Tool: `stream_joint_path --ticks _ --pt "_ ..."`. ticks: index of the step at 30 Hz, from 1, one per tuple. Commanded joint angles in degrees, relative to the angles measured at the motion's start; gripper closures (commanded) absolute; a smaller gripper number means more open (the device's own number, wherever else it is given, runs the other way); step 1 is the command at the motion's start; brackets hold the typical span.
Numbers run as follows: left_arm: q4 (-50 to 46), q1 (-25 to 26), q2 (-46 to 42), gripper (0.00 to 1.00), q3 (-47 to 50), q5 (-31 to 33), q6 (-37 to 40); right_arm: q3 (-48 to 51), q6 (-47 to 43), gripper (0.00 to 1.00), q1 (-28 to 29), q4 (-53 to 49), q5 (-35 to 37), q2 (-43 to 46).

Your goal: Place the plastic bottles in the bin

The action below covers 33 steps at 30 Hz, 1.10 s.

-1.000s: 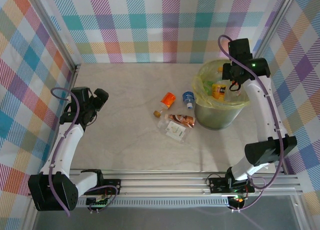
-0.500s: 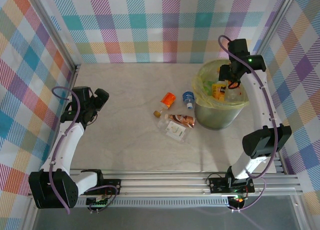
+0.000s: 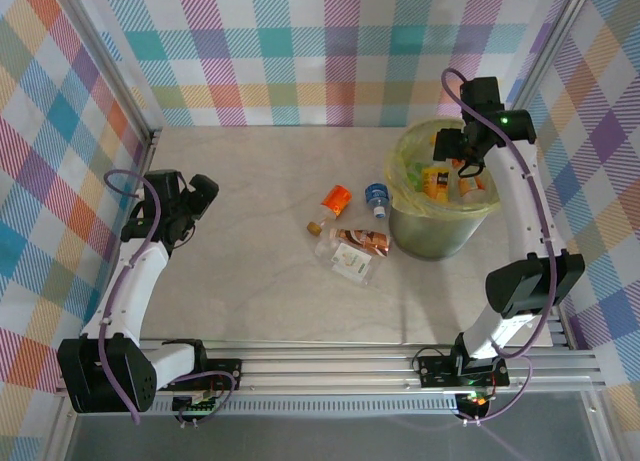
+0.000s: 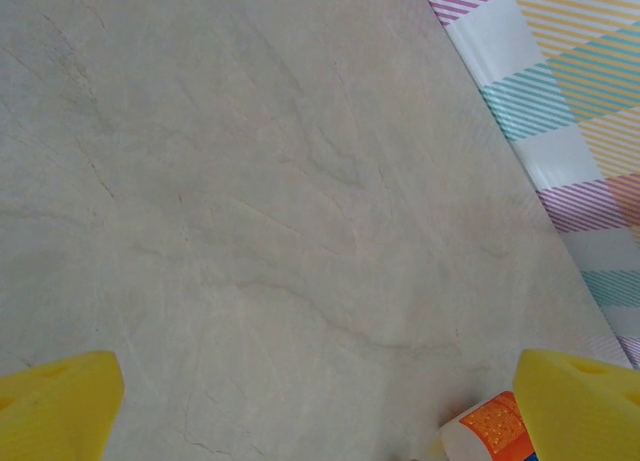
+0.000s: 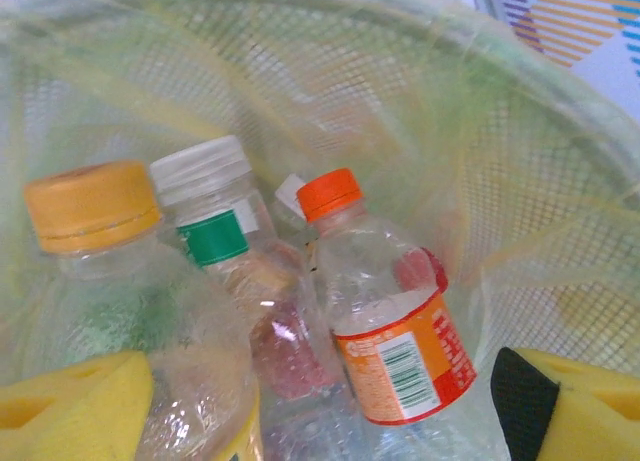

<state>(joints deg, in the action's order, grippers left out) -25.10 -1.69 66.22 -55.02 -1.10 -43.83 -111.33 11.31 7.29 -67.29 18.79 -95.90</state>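
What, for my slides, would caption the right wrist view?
Right arm's open yellow fingers hover over capped plastic bottles inside the bag-lined bin.

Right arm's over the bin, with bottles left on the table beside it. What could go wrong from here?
The right gripper hangs open at the mouth of the bin, above upright bottles and the loose bag liner; lifting out could snag the liner. The crushed bottles on the table lie close to the bin's wall, so a reach for them might nudge the bin or scatter them.
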Motion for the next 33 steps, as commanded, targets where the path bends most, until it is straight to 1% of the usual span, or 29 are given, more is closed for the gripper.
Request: stream_joint_path --ticks 1,8,11,14,18,20,25,29,33 --pt "0.9 -0.2 0.1 0.0 -1.5 -1.0 1.0 0.1 -0.2 0.1 -0.1 -1.5 -5.0 3.9" --pt "0.8 -0.1 -0.3 0.0 -1.6 -0.9 1.0 1.9 -0.2 0.09 1.4 -0.2 -9.5 11.1" --pt "0.7 0.0 -0.3 0.0 -1.7 -0.9 0.9 2.6 -0.8 0.08 3.8 0.2 -10.4 14.2" --pt "0.7 0.2 -0.6 0.0 -1.5 -0.8 0.7 3.8 -1.8 0.08 9.9 0.8 -8.8 16.9" --pt "0.5 0.5 -1.0 0.0 -1.4 -0.7 0.6 5.5 -2.9 0.08 21.7 0.5 -1.9 17.9" --pt "0.2 0.6 -1.4 0.0 -1.4 -0.4 0.6 6.6 -2.3 0.08 27.1 0.1 0.9 17.3" --pt "-1.0 0.6 -2.2 0.0 -1.6 0.7 1.0 8.2 -1.7 0.07 38.0 -0.8 5.0 13.0" --pt "-1.5 0.6 -2.8 0.0 -1.4 1.7 1.0 8.4 -1.0 0.05 43.3 -1.7 4.1 7.5" --pt "-1.3 0.6 -3.0 0.0 -1.0 1.8 0.9 8.1 0.3 0.03 44.9 -1.0 1.1 2.2"
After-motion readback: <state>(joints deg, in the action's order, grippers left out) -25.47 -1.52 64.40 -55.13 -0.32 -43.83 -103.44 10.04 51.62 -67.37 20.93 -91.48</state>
